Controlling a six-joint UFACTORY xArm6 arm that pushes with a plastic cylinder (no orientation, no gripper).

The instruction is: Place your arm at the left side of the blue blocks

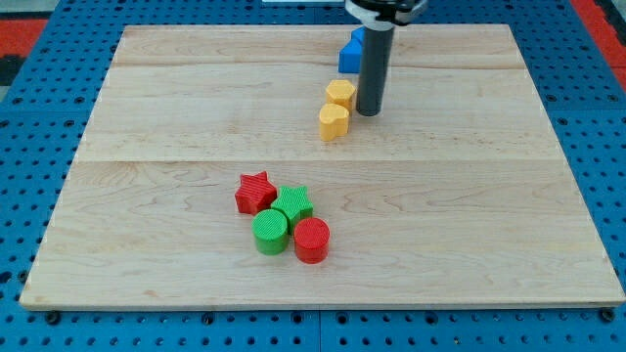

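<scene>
My dark rod comes down from the view's top and my tip [368,111] rests on the wooden board [156,147]. Blue blocks [350,53] stand near the view's top, just behind and left of the rod, which partly hides them; their shapes are hard to make out. My tip is below the blue blocks and slightly to their right. A yellow hexagon block [340,94] sits just left of my tip, with a yellow heart-like block [334,121] right below it.
Lower middle of the board holds a tight cluster: a red star [254,192], a green star [293,203], a green cylinder [271,232] and a red cylinder [312,240]. A blue perforated surface [39,117] surrounds the board.
</scene>
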